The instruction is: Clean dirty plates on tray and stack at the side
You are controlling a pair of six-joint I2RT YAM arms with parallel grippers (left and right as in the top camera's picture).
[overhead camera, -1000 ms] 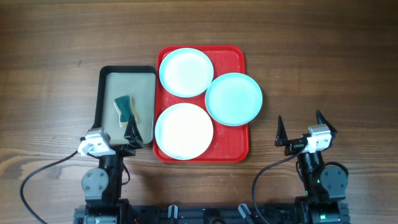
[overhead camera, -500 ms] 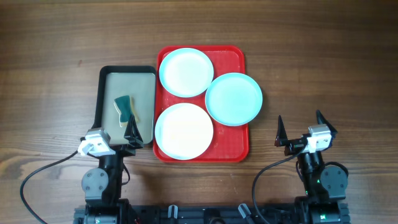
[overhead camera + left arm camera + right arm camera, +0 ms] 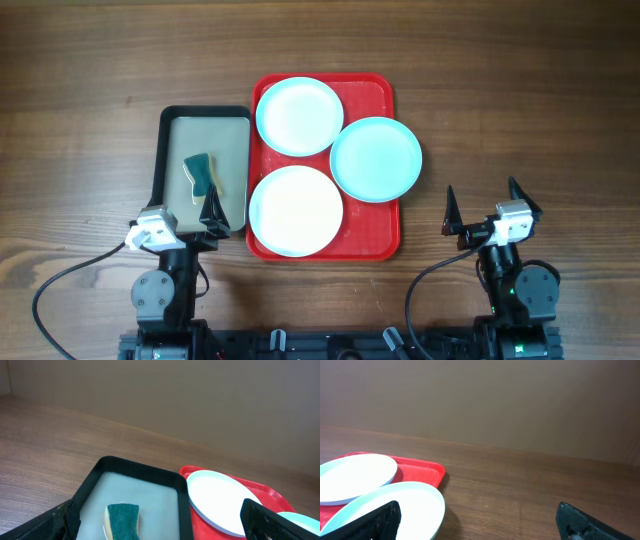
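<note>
Wooden table (image 3: 100, 80) seen from above, carrying the whole set-up. Red tray (image 3: 372, 92) lies at centre and holds three pale plates: one at its far end (image 3: 299, 116), one at its near end (image 3: 296, 210), and a light aqua one (image 3: 375, 159) on the right, overhanging the tray's right rim, its edge meeting the other two. Black-rimmed basin (image 3: 204, 111) of cloudy water sits just left of the tray; a green sponge (image 3: 200, 175) lies in it. Left gripper (image 3: 160, 510) hangs over the basin's near end, fingers wide apart and empty. Right gripper (image 3: 482, 190) stands near and right of the tray, fingers likewise spread, holding nothing.
</note>
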